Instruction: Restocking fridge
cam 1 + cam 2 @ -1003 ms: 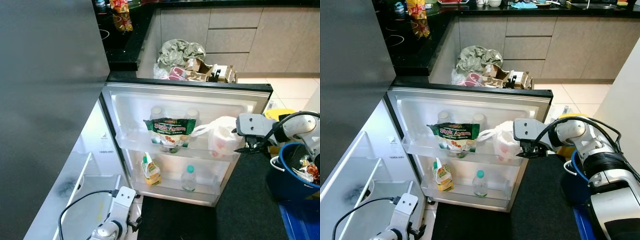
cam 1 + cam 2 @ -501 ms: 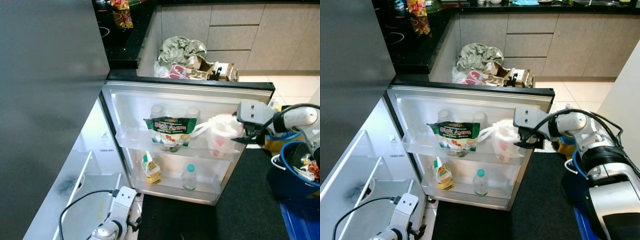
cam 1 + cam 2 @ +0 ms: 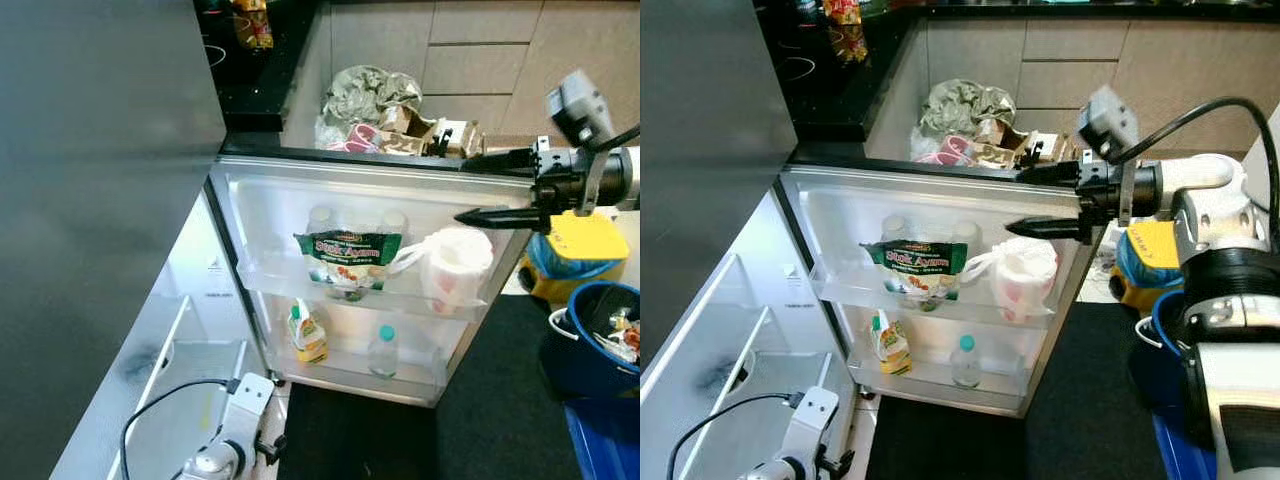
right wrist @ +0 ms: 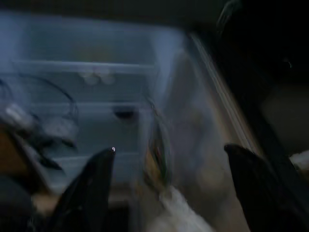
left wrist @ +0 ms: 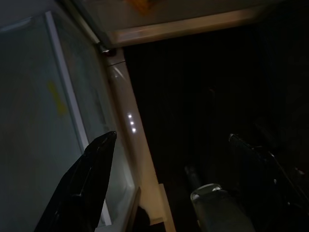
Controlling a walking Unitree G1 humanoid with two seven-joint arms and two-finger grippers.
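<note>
Fridge door [image 3: 300,185] open, its upper shelf already holding the green stock packet [image 3: 347,259] and white plastic bag [image 3: 455,268]; right gripper [image 3: 497,187] empty, fingers spread wide just above bag; restocking likely partway.

A home kitchen: open fridge door [image 3: 370,200], black counter [image 3: 250,90], grey cabinet drawers [image 3: 480,60].

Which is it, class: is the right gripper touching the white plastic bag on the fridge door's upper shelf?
Apart. The right eye view shows the open right gripper raised, pale door liner visible between its lower finger and the white plastic bag.
</note>
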